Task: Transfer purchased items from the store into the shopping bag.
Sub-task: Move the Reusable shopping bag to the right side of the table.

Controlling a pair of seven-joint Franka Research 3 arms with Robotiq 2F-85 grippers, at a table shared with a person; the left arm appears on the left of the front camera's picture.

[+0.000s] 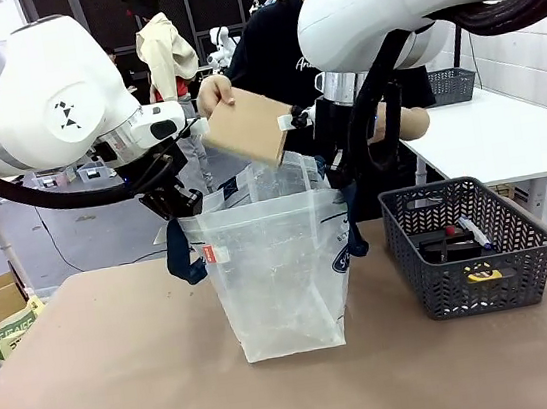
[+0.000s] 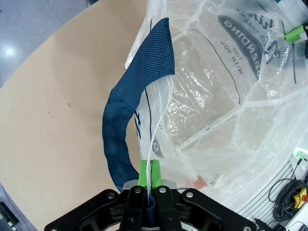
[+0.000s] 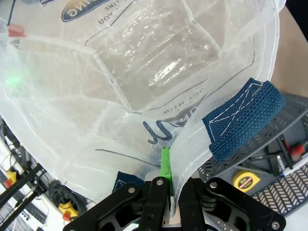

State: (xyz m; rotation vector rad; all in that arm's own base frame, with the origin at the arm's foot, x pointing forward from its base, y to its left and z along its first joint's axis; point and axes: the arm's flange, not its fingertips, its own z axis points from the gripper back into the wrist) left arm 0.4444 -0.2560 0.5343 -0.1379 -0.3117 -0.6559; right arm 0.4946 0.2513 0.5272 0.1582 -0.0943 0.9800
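Front view: the shopping bag (image 1: 276, 265) stands upright on the table (image 1: 126, 385), its mouth open. The left tool (image 2: 147, 169) and the right tool (image 3: 167, 163) each pinch its rim. A person's hand (image 1: 213, 91) holds a flat brown item (image 1: 251, 127) above it. A grey basket (image 1: 475, 279) stands just beside.

One shopping bag (image 1: 276, 265), one grey basket (image 1: 447, 295) — one flat brown item (image 1: 248, 127), one tape measure (image 3: 246, 179).

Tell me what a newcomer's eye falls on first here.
The translucent shopping bag stands mid-table, its rim pinched open by the left fingers and right fingers. Above its mouth the person's hand holds a flat brown cardboard item. A grey basket with small items sits at the right.
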